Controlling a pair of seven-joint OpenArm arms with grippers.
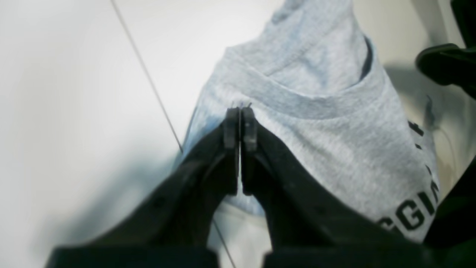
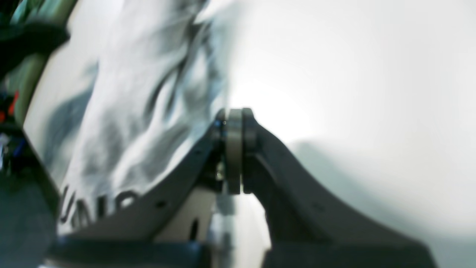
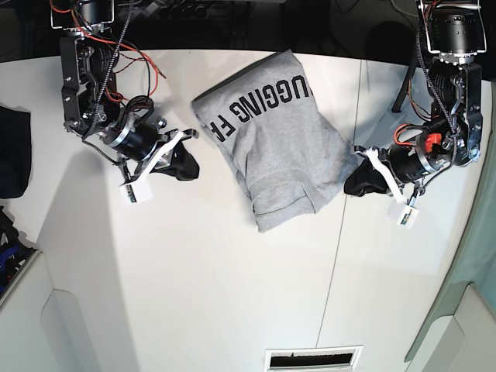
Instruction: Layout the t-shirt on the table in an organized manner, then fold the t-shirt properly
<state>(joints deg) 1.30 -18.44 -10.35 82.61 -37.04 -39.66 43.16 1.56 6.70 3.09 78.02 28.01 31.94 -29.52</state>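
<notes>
The light grey t-shirt (image 3: 275, 147) lies folded into a slanted rectangle on the white table (image 3: 194, 271), its black lettering facing the far edge. My left gripper (image 3: 350, 184) is shut just off the shirt's right edge. In the left wrist view its tips (image 1: 240, 111) meet over the t-shirt (image 1: 334, 141) beside the collar band; whether any cloth is pinched does not show. My right gripper (image 3: 188, 164) is shut and stands a little apart from the shirt's left side. The blurred right wrist view shows that gripper (image 2: 234, 115) closed on nothing, with the t-shirt (image 2: 141, 111) to its left.
A dark navy cloth (image 3: 14, 151) lies at the table's left edge. A thin seam (image 3: 341, 232) runs front to back, right of the shirt. A slotted vent (image 3: 314, 358) sits at the near edge. Both arm bases with loose cables stand at the far corners.
</notes>
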